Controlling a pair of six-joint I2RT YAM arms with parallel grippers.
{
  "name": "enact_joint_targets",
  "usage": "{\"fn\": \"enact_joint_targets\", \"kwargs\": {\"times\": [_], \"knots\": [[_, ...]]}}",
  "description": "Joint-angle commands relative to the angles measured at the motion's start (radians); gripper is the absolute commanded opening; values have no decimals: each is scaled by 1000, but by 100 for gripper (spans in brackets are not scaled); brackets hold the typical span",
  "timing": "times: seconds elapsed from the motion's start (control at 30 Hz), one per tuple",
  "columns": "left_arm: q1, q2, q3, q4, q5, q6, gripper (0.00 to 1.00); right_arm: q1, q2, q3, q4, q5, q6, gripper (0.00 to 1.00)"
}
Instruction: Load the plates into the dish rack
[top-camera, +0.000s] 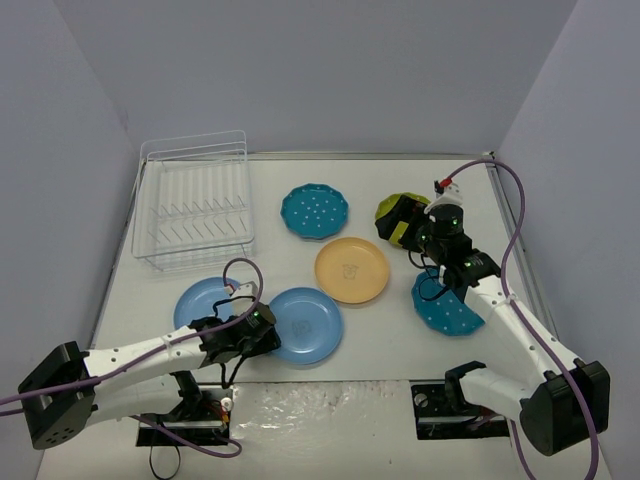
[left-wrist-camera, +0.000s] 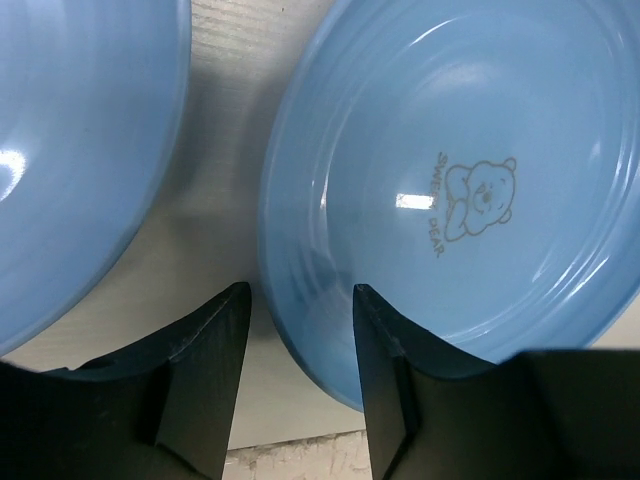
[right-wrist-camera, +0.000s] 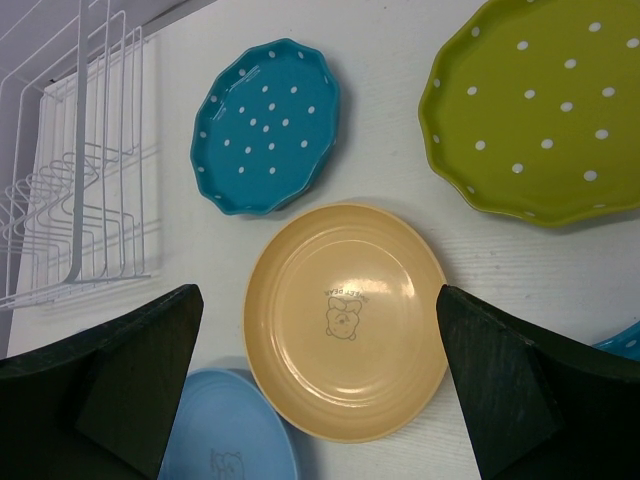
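While the right gripper (right-wrist-camera: 318, 300) hangs with fingers wide apart above the orange-yellow plate (right-wrist-camera: 345, 320), the left gripper (left-wrist-camera: 300, 295) has the pickup step in hand. Its fingers stand astride the 9 o'clock rim of a light blue plate (top-camera: 305, 325), which lies flat at 6 o'clock on the table (top-camera: 390, 340). Whether they pinch that rim I cannot tell. No plate stands in the dish rack (top-camera: 195, 205), at 10 o'clock. Next, I judge, comes a firm pinch, a lift clear of the neighbouring blue plate (top-camera: 200, 300), then tilting it upright for a slot.
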Motion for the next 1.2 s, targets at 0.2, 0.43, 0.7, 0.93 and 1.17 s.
{"fn": "enact_joint_targets", "kwargs": {"times": [0.2, 0.43, 0.7, 0.93, 1.17], "knots": [[-6, -12, -42, 58, -32, -68, 25, 9, -40, -13, 78, 16, 16, 100], [-6, -27, -17, 28, -38, -55, 0, 11, -49, -22, 79, 13, 22, 100], [-13, -148, 170, -200, -112, 66, 0, 17, -57, -22, 80, 13, 27, 100], [-13, -176, 443, -384, -193, 216, 0, 21, -59, -15, 82, 14, 27, 100], [-7, -119, 697, -535, -420, 383, 0, 22, -66, 2, 81, 3, 26, 100]]}}
